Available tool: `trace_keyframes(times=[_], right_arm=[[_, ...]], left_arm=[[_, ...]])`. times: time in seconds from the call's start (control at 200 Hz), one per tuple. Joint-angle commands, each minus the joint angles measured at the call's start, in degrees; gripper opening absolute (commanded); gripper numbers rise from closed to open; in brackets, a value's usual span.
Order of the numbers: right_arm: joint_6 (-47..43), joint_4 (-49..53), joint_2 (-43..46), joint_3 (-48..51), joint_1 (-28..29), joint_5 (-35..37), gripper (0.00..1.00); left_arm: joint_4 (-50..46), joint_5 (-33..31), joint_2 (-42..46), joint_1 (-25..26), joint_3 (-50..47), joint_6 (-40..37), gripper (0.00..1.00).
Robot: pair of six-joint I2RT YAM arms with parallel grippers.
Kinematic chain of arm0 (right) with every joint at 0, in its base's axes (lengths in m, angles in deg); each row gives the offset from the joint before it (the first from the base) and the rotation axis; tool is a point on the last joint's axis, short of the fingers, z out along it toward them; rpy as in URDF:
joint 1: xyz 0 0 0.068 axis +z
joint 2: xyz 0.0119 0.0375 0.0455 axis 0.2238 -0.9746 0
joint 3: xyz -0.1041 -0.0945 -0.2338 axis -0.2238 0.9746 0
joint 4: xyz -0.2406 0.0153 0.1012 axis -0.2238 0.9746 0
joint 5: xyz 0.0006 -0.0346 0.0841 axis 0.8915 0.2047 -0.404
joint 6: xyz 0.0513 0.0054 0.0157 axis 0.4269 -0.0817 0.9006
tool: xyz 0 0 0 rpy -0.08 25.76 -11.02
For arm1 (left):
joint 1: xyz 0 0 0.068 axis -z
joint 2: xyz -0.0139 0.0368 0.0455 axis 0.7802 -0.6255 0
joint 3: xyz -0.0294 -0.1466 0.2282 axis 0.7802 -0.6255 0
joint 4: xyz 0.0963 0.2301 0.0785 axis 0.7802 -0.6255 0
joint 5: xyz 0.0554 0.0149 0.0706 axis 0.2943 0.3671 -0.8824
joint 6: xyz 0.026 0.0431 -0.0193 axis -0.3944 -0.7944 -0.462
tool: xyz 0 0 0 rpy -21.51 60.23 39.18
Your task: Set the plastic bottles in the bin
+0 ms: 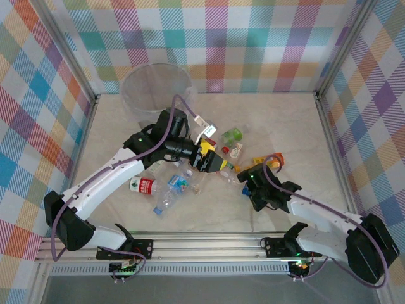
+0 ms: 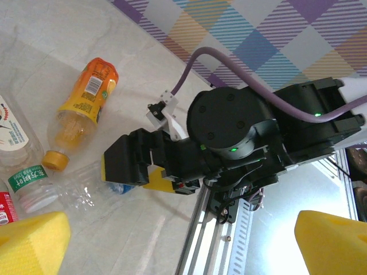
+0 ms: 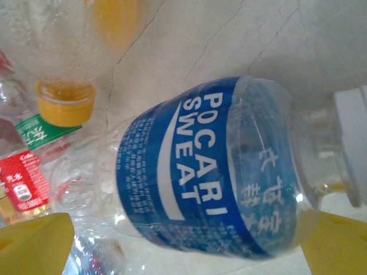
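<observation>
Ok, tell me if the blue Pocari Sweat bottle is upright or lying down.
Lying down: the Pocari Sweat bottle rests on its side on the table.

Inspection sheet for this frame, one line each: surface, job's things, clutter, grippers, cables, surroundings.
Surface: pale, marbled table.
Job's things: plastic bottles lie loose mid-table; bin stands upright at the far left corner.
Clutter: nothing seen.
Grippers: left gripper open, holding nothing; right gripper open, fingers either side of a blue-labelled bottle lying on the table.
Cables: purple cable loops above the left arm; second purple cable on the right arm.
Surroundings: plaid walls; aluminium frame along the near edge.
</observation>
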Motion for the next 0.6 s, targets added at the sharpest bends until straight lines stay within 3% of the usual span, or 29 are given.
trace_keyframes(times=[0.0,0.31,0.595], right_arm=[[1.34,-3.36,-3.15,0.38,-0.26,1.74,1.00],[-2.76,1.75,-3.35,-1.94,-0.38,7.90,0.99],[-9.64,6.30,-2.45,-4.18,-2.16,7.52,0.99]], left_arm=[[-0.56,0.54,0.37,0.65,0.54,-1.16,1.00],[-0.52,0.95,0.47,0.76,0.67,-1.05,1.00],[-0.65,1.05,0.59,0.93,0.72,-1.07,1.00]])
